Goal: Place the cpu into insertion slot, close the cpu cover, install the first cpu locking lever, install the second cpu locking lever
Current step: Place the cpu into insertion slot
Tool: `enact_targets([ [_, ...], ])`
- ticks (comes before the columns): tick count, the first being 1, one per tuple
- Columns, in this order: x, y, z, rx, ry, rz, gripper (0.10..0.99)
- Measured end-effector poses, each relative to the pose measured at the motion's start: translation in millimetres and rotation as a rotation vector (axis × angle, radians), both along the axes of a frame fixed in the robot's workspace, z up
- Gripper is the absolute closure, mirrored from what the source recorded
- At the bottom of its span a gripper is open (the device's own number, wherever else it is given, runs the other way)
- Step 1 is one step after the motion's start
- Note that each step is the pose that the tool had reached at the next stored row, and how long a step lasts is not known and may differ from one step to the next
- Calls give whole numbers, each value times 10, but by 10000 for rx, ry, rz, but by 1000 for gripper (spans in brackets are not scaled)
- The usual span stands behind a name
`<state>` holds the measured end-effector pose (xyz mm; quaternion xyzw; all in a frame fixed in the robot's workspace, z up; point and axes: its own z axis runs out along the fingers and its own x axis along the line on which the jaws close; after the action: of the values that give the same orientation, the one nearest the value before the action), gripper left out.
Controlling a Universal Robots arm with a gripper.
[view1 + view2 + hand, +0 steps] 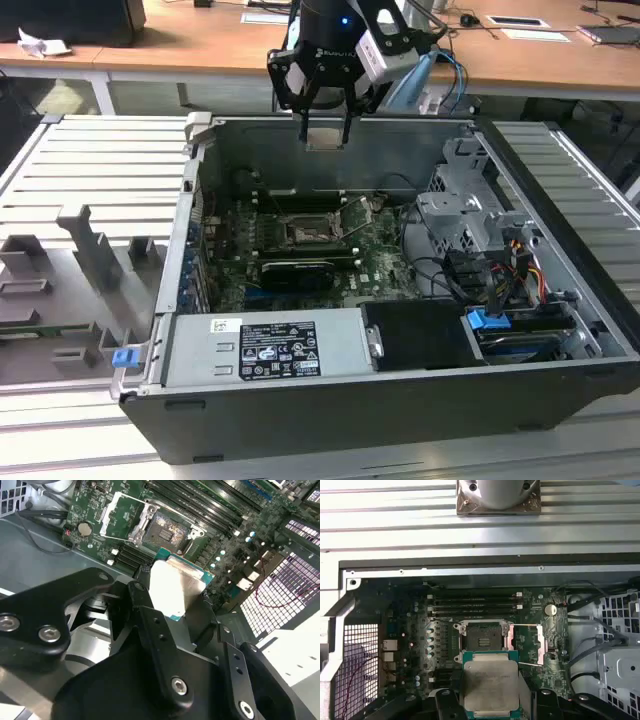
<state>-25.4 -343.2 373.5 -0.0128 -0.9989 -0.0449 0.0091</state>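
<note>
Black gripper [175, 596] linkage sits nearest the lens in the second wrist view, its fingers [140, 595] closed on two opposite edges of the cpu [177, 585]. The chip is carried flat, metal top toward the wrist. This edge grip, I judge, keeps the contact side untouched and free to face the board.

In the first wrist view the cpu [490, 687] lies close beside the insertion slot [482, 641], not over it. The exterior view shows it high, level with the rim of the computer case [330, 160] and well apart from the board.

The slot is bare. The cpu cover [539, 650] is swung open to one side, evidently to leave the slot accessible.

The motherboard [410, 630] lies flat in the open case, which rests on a ribbed metal surface [90, 160].
</note>
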Motion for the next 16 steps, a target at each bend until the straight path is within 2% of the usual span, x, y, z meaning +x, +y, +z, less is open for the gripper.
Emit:
enact_targets([
  [10, 0, 0, 0, 0, 0, -53, 557],
  [15, 0, 0, 0, -18, 0, -317, 557],
  [16, 0, 0, -1, -17, 0, -555, 557],
])
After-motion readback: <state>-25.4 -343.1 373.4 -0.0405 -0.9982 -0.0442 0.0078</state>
